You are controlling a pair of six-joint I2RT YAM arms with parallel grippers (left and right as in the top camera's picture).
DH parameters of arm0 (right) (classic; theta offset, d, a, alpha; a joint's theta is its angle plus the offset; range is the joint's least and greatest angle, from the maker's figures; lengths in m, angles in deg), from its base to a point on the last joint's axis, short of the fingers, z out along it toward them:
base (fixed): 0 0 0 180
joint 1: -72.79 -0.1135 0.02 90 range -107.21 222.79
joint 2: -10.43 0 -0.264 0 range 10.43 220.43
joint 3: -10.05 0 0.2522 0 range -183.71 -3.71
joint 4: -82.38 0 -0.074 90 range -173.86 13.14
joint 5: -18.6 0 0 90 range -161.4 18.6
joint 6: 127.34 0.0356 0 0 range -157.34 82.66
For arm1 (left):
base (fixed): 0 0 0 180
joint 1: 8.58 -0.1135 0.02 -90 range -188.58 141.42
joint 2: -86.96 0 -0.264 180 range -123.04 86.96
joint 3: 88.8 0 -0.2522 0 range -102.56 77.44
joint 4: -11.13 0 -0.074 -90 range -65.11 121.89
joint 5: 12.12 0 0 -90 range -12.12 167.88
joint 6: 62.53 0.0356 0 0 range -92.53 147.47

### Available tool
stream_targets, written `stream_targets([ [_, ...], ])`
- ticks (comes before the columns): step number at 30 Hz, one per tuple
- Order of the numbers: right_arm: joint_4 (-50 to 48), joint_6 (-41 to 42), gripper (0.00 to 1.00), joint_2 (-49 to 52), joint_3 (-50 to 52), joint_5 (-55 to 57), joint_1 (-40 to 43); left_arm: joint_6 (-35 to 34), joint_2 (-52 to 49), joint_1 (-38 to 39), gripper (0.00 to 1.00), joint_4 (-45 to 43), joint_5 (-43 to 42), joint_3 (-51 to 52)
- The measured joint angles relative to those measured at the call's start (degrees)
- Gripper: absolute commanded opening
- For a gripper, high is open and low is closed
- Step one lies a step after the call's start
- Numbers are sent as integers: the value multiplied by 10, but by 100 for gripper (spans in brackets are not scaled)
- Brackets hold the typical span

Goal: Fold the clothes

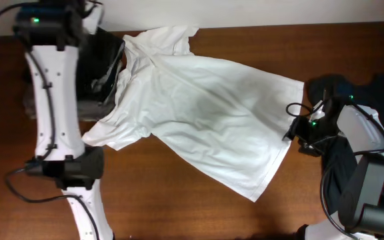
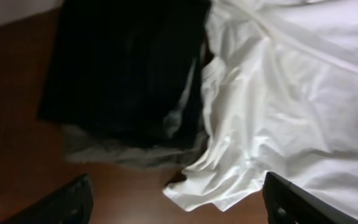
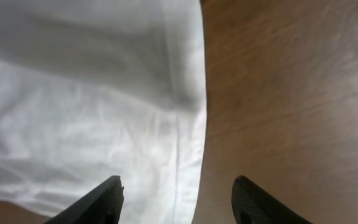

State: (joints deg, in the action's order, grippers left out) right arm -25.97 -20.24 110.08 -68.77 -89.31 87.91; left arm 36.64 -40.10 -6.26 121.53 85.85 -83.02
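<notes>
We're nowhere yet: white shirt (image 1: pixel 205 113) sprawls unfolded beneath our left pincer (image 2: pixel 179 200) and right pincer (image 3: pixel 176 199), both open, empty.

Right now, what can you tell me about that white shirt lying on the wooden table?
The white short-sleeved shirt looks like thin, soft cloth. It lies unfolded and wrinkled, spread slantwise across the brown wooden table, with its neck end at the top left of the overhead view and its hem at the lower right. One sleeve sticks out on the left. Its left edge meets a pile of dark cloth. The right arm's jaws stand open over the hem's edge, holding nothing.
</notes>
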Motion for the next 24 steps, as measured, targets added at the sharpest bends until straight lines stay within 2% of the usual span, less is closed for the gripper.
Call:
stream_targets([
  [2,24,-9,62,0,0,-7,0,-3,20,-26,84,-1,-16,22],
  [6,55,-30,61,0,4,-17,-10,-20,150,-90,79,-1,-44,160],
  [9,5,-26,52,-1,53,-21,-54,-32,240,-132,79,-6,-71,279],
  [11,-49,0,50,0,110,-21,-94,-35,253,-140,79,-35,-91,370],
  [12,-70,14,46,-1,129,-22,-104,-35,245,-140,79,-57,-99,412],
  [14,-103,49,18,-23,155,-26,-109,-38,236,-140,79,-120,-118,513],
  [15,-113,54,11,-28,161,-25,-109,-40,230,-140,79,-144,-125,556],
  [17,-117,67,5,-30,170,-10,-107,-45,227,-140,79,-184,-137,622],
  [20,-96,84,5,-26,162,17,-94,-54,227,-140,79,-230,-160,721],
  [24,-77,85,5,-19,149,48,-63,-59,228,-140,80,-339,-200,845],
])
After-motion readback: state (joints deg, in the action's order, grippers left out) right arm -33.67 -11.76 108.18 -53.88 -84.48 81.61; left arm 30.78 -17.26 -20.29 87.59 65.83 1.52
